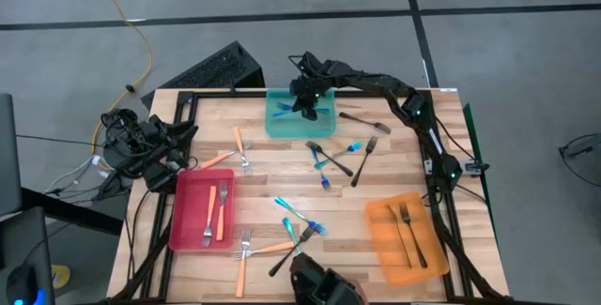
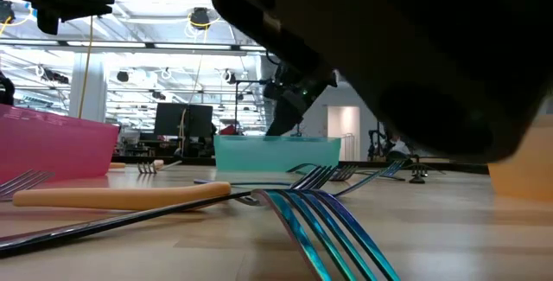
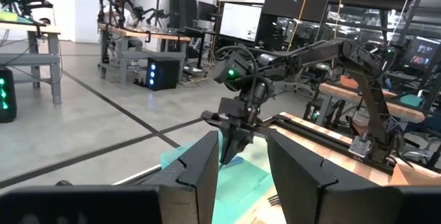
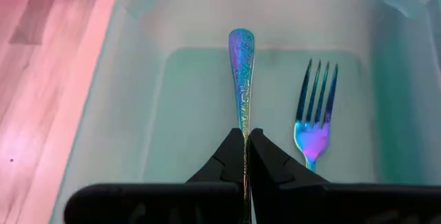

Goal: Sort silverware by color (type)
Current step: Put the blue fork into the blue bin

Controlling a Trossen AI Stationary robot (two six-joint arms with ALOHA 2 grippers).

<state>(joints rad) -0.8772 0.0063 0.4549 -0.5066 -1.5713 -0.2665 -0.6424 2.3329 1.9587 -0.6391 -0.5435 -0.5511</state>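
My right gripper (image 4: 246,141), clamped on an iridescent blue metal fork (image 4: 241,79) over the twelve-o'clock translucent teal plastic tray (image 4: 124,100), risks dropping it onto the fork already there.

No readable text, label, brand or number is to be found in any view. A lit monitor screen (image 3: 240,21) is seen in the room behind, but its contents are too small to be made out.
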